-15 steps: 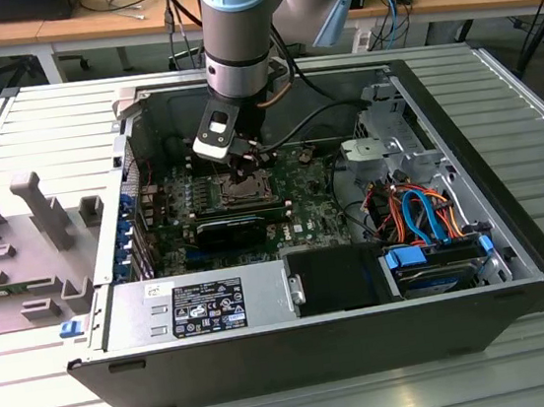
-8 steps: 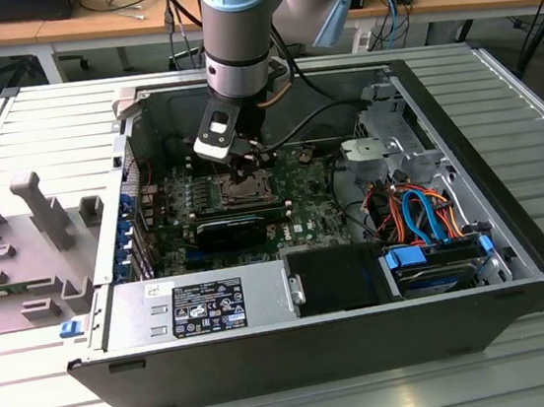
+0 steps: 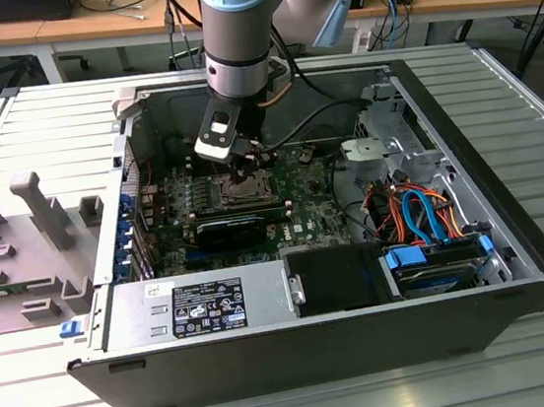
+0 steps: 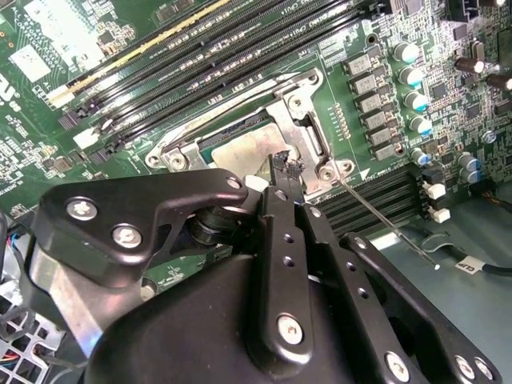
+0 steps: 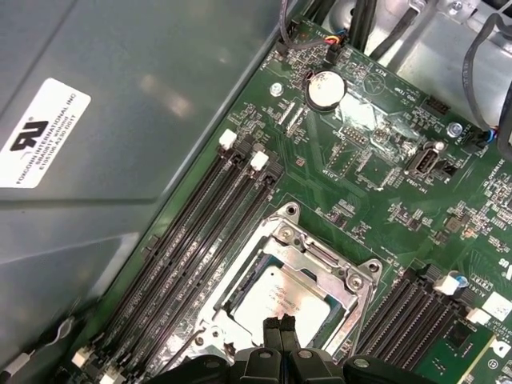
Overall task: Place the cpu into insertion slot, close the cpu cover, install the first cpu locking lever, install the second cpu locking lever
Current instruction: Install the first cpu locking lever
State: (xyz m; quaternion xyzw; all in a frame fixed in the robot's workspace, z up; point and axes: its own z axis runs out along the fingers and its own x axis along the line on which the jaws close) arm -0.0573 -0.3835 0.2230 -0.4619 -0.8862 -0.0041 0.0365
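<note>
CPU [image 5: 282, 298] metal, dull silver-grey, shows through the square window of the cpu cover [image 5: 320, 254], which lies flat over the insertion slot [image 5: 240, 282] on the green motherboard [image 5: 376, 172]; both wrist views show the chip seated inside the silvery frame. In the first wrist view the gripper [image 5: 278, 328] hangs directly above the chip's near edge, its two black fingertips pressed together with nothing between them. In the second wrist view the same closed tips [image 4: 286, 168] sit over a corner of the cover, near one of the frame's screws; whether they actually touch the metal is hard to tell from here. A thin silvery locking lever [image 4: 388, 224] runs out from that corner of the socket across the board, lying past the row of black card slots [image 4: 376, 200]. Long black memory slots [image 5: 200, 232] run alongside the socket on its other side, and a round coin battery [image 5: 323, 90] sits further off on the board. In the exterior view the arm [image 3: 241, 29] reaches down into the open computer case [image 3: 483, 307], with the gripper [image 3: 248, 167] low over the socket [image 3: 241, 189] near the middle of the motherboard. A silver-grey power supply [image 3: 205, 306] lies along the case's near wall, and orange and blue cables [image 3: 422, 210] bundle toward the exterior view's right.
</note>
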